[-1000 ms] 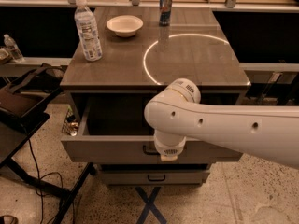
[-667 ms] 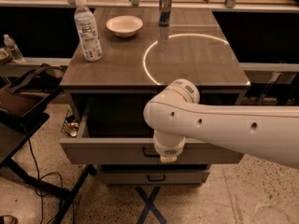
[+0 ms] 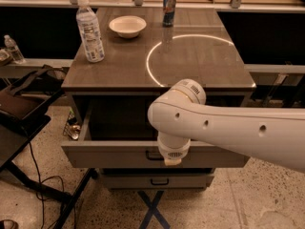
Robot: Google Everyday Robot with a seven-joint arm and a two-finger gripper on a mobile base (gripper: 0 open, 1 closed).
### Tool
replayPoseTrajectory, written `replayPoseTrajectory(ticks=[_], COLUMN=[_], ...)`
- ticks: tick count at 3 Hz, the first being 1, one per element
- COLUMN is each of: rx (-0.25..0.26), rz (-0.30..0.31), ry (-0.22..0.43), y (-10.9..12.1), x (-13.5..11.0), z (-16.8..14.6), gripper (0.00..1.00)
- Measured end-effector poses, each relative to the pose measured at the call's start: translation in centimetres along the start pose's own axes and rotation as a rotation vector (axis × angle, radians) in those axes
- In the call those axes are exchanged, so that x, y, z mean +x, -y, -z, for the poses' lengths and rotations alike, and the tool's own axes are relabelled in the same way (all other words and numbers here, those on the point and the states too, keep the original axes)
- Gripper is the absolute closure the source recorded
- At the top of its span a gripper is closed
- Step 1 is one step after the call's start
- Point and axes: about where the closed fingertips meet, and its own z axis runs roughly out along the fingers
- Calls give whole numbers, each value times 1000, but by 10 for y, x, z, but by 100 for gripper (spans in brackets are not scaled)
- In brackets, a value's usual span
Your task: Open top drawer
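The top drawer (image 3: 109, 154) is a grey drawer with a wide front panel, pulled well out from under the tabletop, its deep dark box showing behind the front. Its small dark loop handle (image 3: 152, 155) sits at the centre of the front. My white arm reaches in from the right, and its wrist hangs down over the drawer front. My gripper (image 3: 172, 162) is right at the handle, just to its right; the wrist hides its fingers. A shorter grey drawer (image 3: 157, 180) with a like handle sits shut below.
On the tabletop (image 3: 190, 66) stand a water bottle (image 3: 89, 30), a white bowl (image 3: 127, 26) and a can (image 3: 168, 8). A dark bag and folding stand (image 3: 24, 113) sit to the left, with cables on the floor. A shelf runs behind.
The drawer has hardly moved. The arm and wrist have stayed at the handle.
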Motion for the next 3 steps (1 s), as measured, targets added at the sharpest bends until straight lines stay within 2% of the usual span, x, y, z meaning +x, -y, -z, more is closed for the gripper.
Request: replayPoseTrajectory(ticks=[2,3], rx=[0,0], rz=[0,0], ry=[0,0], y=[0,0], x=[-2,-2], z=[0,0], gripper=[97,74])
